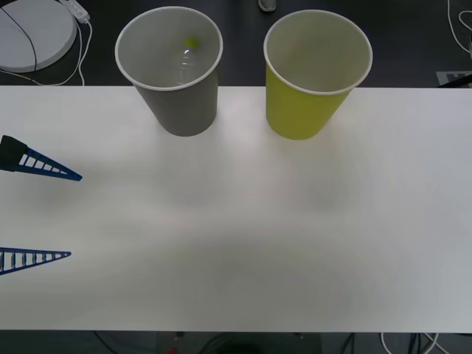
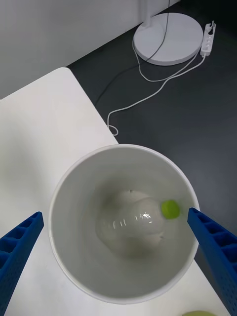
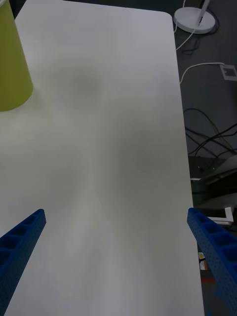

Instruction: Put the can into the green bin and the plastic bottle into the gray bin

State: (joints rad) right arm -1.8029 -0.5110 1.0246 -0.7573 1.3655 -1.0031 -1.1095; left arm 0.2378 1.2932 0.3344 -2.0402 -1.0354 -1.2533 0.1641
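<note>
While my right claw (image 2: 114,215) hangs spread and empty, the plastic bottle (image 2: 133,224) lies straight beneath it inside the gray bin (image 2: 64,197). It is probably empty, so light, thin-walled and slick, best pinched across its ribbed middle. My left claw (image 1: 74,215) waits spread too.

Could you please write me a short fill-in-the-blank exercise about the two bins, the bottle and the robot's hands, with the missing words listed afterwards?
1. The plastic bottle lies inside the ____ bin.
2. The bottle's screw cap is lime ____ in colour.
3. In the front view, the green bin stands to the ____ of the gray bin.
4. The left hand and the right hand both have their fingers ____.

Missing words: gray; green; right; open.
</note>
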